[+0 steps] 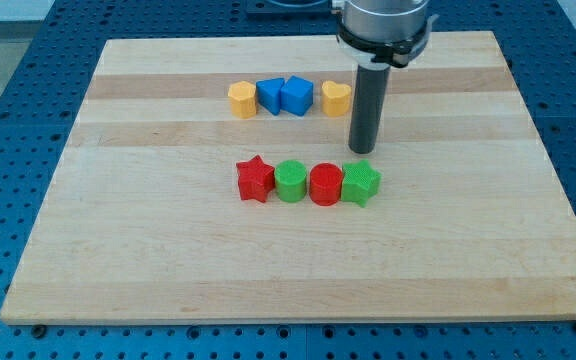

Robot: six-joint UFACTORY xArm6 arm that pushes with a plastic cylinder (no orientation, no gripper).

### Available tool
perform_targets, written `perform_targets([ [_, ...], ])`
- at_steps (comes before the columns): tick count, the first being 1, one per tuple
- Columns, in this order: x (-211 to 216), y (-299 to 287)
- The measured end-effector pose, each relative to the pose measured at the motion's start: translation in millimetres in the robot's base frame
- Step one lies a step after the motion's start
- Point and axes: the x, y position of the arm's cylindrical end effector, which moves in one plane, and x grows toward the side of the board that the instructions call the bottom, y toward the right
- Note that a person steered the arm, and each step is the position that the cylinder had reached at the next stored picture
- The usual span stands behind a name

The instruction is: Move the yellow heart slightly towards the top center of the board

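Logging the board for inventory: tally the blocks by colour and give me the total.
Yellow: 2, a hexagon and a heart
Blue: 2
Red: 2, a star and a cylinder
Green: 2, a cylinder and a star
Total: 8 blocks

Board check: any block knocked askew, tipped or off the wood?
Nothing stands out. Both rows sit flat on the board. My tip is just below and to the view's right of the yellow heart, just above the green star.
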Motion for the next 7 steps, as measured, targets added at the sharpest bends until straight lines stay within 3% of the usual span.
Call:
perform_targets([
  [3,-15.0,-42.3],
  [4,-42.6,-41.4],
  [7,-38.6,-13.1],
])
